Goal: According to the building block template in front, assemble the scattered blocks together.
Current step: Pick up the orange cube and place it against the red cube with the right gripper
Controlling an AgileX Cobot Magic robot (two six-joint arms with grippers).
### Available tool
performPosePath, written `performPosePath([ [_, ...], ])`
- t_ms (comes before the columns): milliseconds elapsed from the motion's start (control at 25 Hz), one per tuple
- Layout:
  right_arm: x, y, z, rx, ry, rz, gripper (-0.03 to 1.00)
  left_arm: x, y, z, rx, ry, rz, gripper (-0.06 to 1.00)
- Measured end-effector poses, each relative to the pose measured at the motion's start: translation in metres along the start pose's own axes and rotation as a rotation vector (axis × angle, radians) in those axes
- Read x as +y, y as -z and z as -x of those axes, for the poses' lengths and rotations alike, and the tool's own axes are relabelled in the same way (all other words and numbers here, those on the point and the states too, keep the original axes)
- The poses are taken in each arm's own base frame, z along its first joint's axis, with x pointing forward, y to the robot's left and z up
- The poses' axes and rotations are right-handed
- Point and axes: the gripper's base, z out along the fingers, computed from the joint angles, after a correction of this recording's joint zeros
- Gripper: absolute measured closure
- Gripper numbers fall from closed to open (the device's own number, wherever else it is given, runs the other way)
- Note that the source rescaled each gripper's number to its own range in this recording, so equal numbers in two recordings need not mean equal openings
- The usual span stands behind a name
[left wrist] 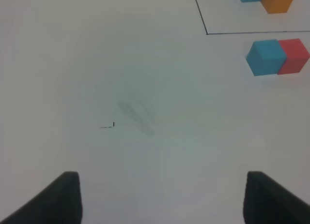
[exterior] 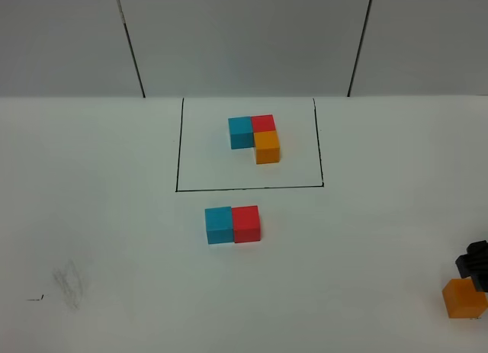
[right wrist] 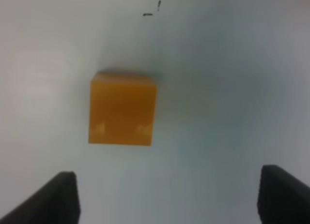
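Note:
The building block template (exterior: 254,136) is an L of cyan-blue, red and orange cubes inside a thin black rectangle (exterior: 180,147) at the back centre. In front of it, the loose cyan-blue cube (exterior: 219,225) and loose red cube (exterior: 246,223) stand side by side, touching; they also show in the left wrist view (left wrist: 265,57) (left wrist: 293,55). The loose orange cube (exterior: 463,298) sits at the far right edge. My right gripper (right wrist: 164,200) is open and empty, with the orange cube (right wrist: 122,109) just ahead of its fingertips, not between them. My left gripper (left wrist: 162,204) is open and empty, well left of the cubes.
A grey smudge (exterior: 69,283) and a small pen mark (exterior: 34,297) are on the white table at the front left. Two dark vertical seams run down the grey back wall (exterior: 244,40). The right arm's black body (exterior: 474,263) reaches in at the right edge.

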Motion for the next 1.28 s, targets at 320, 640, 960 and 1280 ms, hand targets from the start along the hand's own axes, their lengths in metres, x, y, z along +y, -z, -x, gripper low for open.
performPosePath([
  [320, 0.000, 0.000, 0.000, 0.002, 0.031, 0.002, 0.42, 0.000, 0.000, 0.000, 0.000, 0.000, 0.000, -0.06],
  [640, 0.004, 0.000, -0.001, 0.011, -0.021, 0.043, 0.42, 0.000, 0.000, 0.000, 0.000, 0.000, 0.000, -0.06],
  [960, 0.008, -0.005, 0.000, 0.034, -0.070, 0.075, 0.42, 0.000, 0.000, 0.000, 0.000, 0.000, 0.000, -0.06],
  [1280, 0.012, -0.031, 0.009, 0.061, -0.079, 0.082, 0.43, 0.000, 0.000, 0.000, 0.000, 0.000, 0.000, -0.06],
])
